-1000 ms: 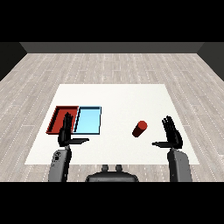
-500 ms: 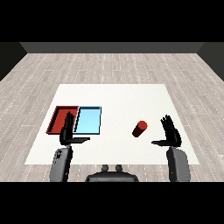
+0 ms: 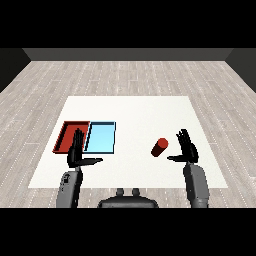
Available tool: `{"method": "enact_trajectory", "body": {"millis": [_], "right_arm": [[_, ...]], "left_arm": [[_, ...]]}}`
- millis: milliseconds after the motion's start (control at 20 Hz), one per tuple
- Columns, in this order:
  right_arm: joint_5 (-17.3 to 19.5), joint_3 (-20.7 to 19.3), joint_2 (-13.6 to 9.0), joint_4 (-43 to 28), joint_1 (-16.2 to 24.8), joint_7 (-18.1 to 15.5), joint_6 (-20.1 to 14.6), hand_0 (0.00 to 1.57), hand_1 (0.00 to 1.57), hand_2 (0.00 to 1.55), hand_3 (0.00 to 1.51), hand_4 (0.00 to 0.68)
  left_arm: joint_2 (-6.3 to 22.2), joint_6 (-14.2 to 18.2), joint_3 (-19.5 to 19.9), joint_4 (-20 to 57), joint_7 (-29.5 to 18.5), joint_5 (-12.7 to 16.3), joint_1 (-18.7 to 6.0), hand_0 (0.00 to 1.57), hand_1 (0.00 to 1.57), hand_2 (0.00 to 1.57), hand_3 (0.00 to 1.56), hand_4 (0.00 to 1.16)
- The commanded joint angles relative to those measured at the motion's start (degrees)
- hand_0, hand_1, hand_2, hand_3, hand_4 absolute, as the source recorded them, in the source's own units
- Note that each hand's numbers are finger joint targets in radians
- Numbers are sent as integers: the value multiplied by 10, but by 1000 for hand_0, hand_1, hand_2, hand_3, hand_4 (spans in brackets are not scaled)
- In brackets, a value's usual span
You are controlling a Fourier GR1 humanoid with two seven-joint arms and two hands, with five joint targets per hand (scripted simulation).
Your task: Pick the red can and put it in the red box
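The red can point(image 3: 160, 147) sits on the white table point(image 3: 135, 110), right of centre, standing upright, and nothing is touching it. Just to its right is the right hand point(image 3: 187, 150), palm turned toward the can, fingers straight and spread upward, thumb stretched out low toward the can's base but short of it; a clear strip of table shows between hand and can, so that hand holds nothing. Across the table, well apart from the can, the red tray point(image 3: 66, 136) lies at the left, and the light blue tray point(image 3: 101, 137) lies right against its right edge, between the red tray and the can. The left hand point(image 3: 76, 154) is raised at the near edge of the two trays, about where they meet, fingers straight and pointing up, thumb stuck out to the right, and it too grasps nothing. Both grey forearms come up from the lower corners.
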Motion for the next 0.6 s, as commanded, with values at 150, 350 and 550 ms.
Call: {"method": "enact_trajectory", "body": {"millis": [150,350,550], "right_arm": [[-3,-3,6,99,-51,-36,-3,0,0,0,0,0],[14,14,25,138,-64,-71,-12,0,0,0,0,0],[20,32,39,136,-50,-90,-19,0,0,0,0,0]], "left_arm": [[-6,-8,3,35,-22,9,-16,0,0,0,0,0],[13,-15,25,22,7,32,-30,0,0,0,0,0],[5,-7,8,-5,16,19,-8,0,0,0,0,0]]}}
